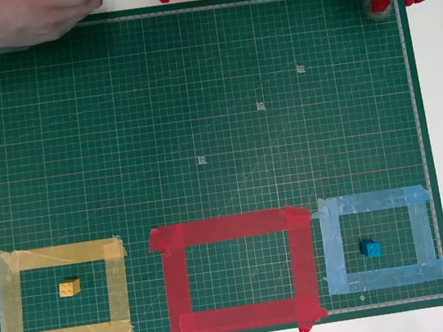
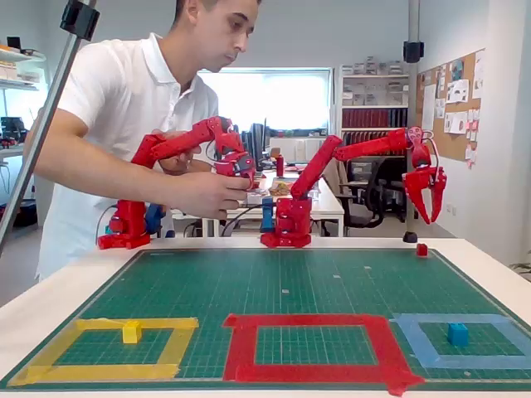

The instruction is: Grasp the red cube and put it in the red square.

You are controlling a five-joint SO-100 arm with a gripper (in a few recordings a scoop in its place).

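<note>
While my fingers hang closed above the red cube [image 2: 422, 249], my gripper [image 2: 425, 209] should open and drop straight so it sits between them before pinching

cubes: 3 – red cube [image 1: 381, 1], yellow cube [image 1: 69, 287], blue cube [image 1: 371, 248] | tape outlines: 3

No legible txt; tiny marks on green mat [image 1: 195, 95] too small to read.

A yellow cube [image 1: 69, 287] is sitting inside the yellow tape outline [image 1: 118, 284] at the mat's [image 1: 195, 95] seven o'clock; a blue cube [image 1: 370, 248] is resting, seemingly centred, within the light blue outline [image 1: 422, 233] at five o'clock.
</note>
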